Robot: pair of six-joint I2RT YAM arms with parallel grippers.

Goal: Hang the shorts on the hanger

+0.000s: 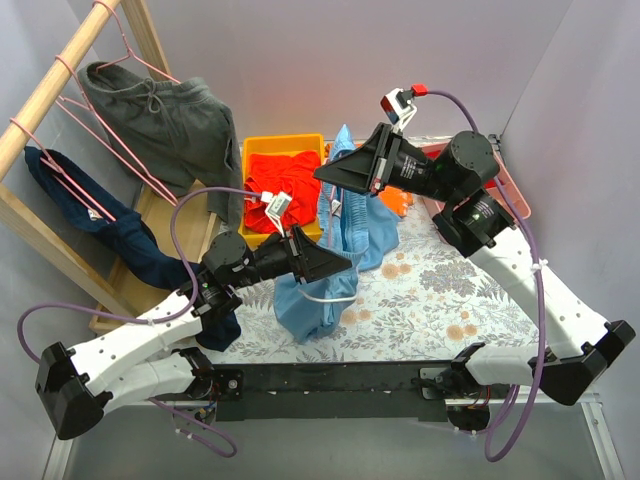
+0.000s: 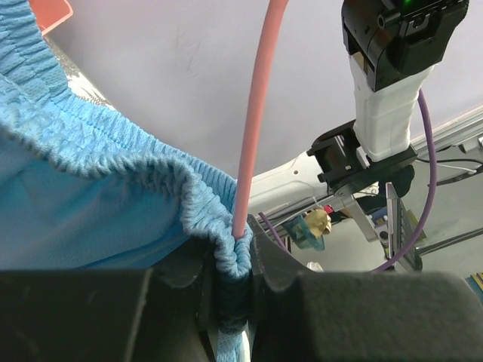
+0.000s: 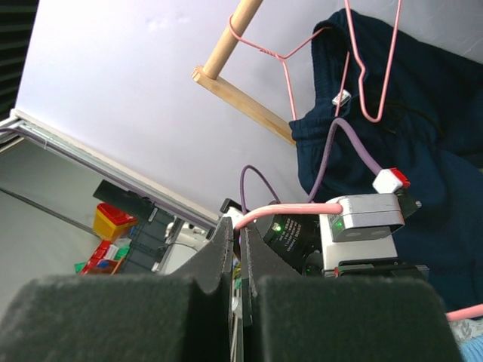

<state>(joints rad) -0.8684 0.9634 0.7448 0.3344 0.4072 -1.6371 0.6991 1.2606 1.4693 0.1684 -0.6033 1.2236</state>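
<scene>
The sky-blue shorts [image 1: 340, 235] hang in the air between my two grippers, above the floral cloth. My left gripper [image 1: 345, 265] is shut on the gathered elastic waistband [image 2: 113, 162]. In the left wrist view the jaws [image 2: 240, 243] pinch the waistband, and a pink hanger wire [image 2: 253, 136] rises straight up out of that fold. My right gripper [image 1: 322, 172] is higher and further back, and it is shut on the pink hanger. In the right wrist view the wire [image 3: 294, 209] comes out from between the closed jaws [image 3: 240, 226] and curves right. Most of the hanger is hidden in the top view.
A yellow bin [image 1: 280, 142] holds bright red clothing [image 1: 285, 180]. A wooden rack [image 1: 55, 75] at the left carries pink hangers with dark grey shorts [image 1: 165, 115] and navy shorts [image 1: 110, 225]. A pink tray [image 1: 512, 190] lies at the right, behind the right arm.
</scene>
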